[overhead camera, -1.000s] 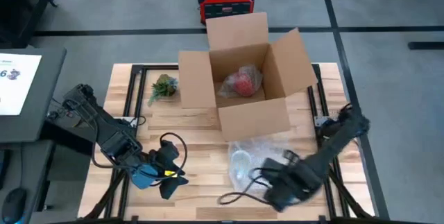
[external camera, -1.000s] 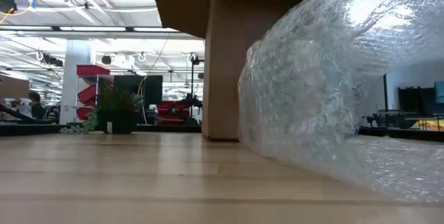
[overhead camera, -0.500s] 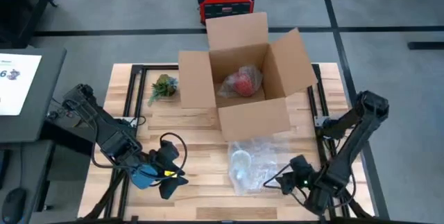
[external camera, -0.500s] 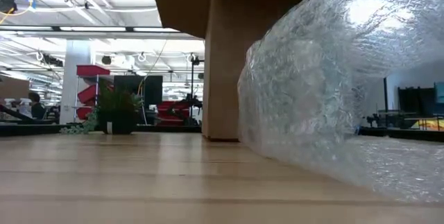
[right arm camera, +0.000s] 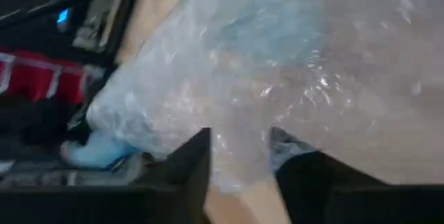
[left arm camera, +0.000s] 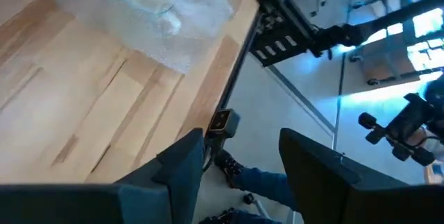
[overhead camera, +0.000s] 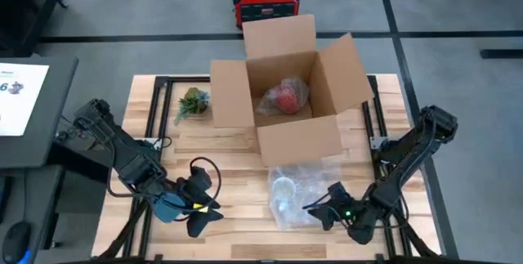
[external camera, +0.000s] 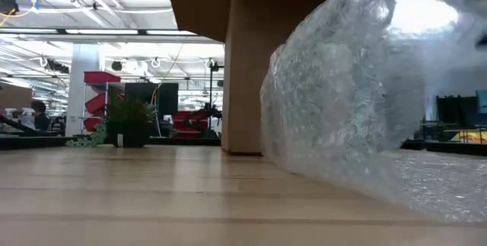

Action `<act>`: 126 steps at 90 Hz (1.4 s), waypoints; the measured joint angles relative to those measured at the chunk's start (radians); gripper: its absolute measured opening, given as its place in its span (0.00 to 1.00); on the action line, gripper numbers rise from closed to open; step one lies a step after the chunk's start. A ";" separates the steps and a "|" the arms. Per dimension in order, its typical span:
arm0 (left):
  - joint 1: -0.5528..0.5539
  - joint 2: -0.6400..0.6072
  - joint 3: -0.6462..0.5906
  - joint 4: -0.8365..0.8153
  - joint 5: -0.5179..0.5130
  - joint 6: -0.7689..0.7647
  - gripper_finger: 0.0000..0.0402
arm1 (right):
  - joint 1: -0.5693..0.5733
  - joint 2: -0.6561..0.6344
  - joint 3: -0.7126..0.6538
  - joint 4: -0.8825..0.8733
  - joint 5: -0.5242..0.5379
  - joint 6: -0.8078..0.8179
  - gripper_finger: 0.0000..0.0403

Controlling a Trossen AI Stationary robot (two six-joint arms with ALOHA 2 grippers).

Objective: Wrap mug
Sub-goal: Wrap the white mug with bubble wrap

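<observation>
Spreading its fingers at one bubble wrap sheet (overhead camera: 296, 192), the right gripper (overhead camera: 320, 209) faces the parted left gripper (overhead camera: 206, 208).

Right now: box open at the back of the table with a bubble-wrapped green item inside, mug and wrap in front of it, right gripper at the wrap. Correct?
One thing is off: the wrapped item in the box is red, not green, as the high view shows. The rest holds: the mug lies on the bubble wrap in front of the box, and the right gripper is at the wrap's edge.
</observation>
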 joint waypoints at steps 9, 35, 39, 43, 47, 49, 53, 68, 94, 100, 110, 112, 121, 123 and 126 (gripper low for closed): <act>0.000 0.000 0.000 -0.001 0.000 0.010 0.43 | -0.038 -0.015 0.039 -0.007 -0.081 -0.087 0.06; 0.024 0.000 0.000 -0.007 -0.014 0.018 0.43 | -0.220 -0.023 0.265 -0.288 -0.291 -0.258 0.00; 0.029 0.000 0.000 -0.007 -0.015 0.022 0.43 | -0.249 -0.020 0.301 -0.321 -0.302 -0.297 0.00; 0.035 0.000 0.000 -0.008 -0.015 0.026 0.43 | -0.280 -0.018 0.333 -0.349 -0.319 -0.340 0.00; 0.040 0.000 0.000 -0.007 -0.014 0.026 0.43 | -0.311 -0.017 0.362 -0.364 -0.334 -0.386 0.00; 0.041 0.000 0.000 -0.008 -0.014 0.026 0.43 | -0.327 -0.015 0.374 -0.363 -0.340 -0.408 0.00; 0.042 0.000 0.000 -0.011 -0.014 0.026 0.43 | -0.355 -0.012 0.393 -0.357 -0.354 -0.448 0.00; 0.045 0.000 0.000 -0.015 -0.023 0.061 0.43 | -0.446 0.023 0.433 -0.365 -0.425 -0.556 0.00; 0.059 0.000 0.000 -0.014 -0.064 0.113 0.43 | -0.530 0.117 0.443 -0.408 -0.498 -0.614 0.00; 0.062 0.000 0.000 -0.013 -0.065 0.124 0.43 | -0.541 0.141 0.443 -0.434 -0.507 -0.616 0.00; 0.062 0.000 0.000 -0.014 -0.067 0.128 0.43 | -0.553 0.173 0.443 -0.454 -0.539 -0.621 0.00; 0.062 0.000 0.000 -0.014 -0.067 0.129 0.43 | -0.555 0.179 0.443 -0.453 -0.554 -0.624 0.00; 0.062 0.000 0.000 -0.013 -0.074 0.131 0.43 | -0.555 0.186 0.443 -0.472 -0.600 -0.647 0.00; 0.062 0.000 0.000 -0.014 -0.077 0.131 0.43 | -0.552 0.186 0.443 -0.476 -0.606 -0.650 0.00; 0.062 0.000 0.000 -0.014 -0.080 0.131 0.43 | -0.548 0.184 0.443 -0.479 -0.612 -0.651 0.00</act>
